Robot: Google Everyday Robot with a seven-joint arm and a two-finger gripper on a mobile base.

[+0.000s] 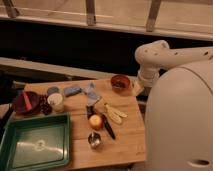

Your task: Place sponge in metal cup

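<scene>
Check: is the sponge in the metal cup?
No, the sponge lies by the blue cloth, apart from the metal cup, and the gripper hangs by the red-brown bowl.

Blue-grey sponge (72, 90); silver metal cup (94, 140); green tray (55, 135).

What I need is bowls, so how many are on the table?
2. One reddish bowl sits at the table's far right, beside the gripper; a darker red bowl at the left edge, above the green tray. The robot's body may hide more.

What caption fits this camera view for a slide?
Gripper near the brown bowl; sponge on the wooden table, apart from the metal cup at its front.
</scene>
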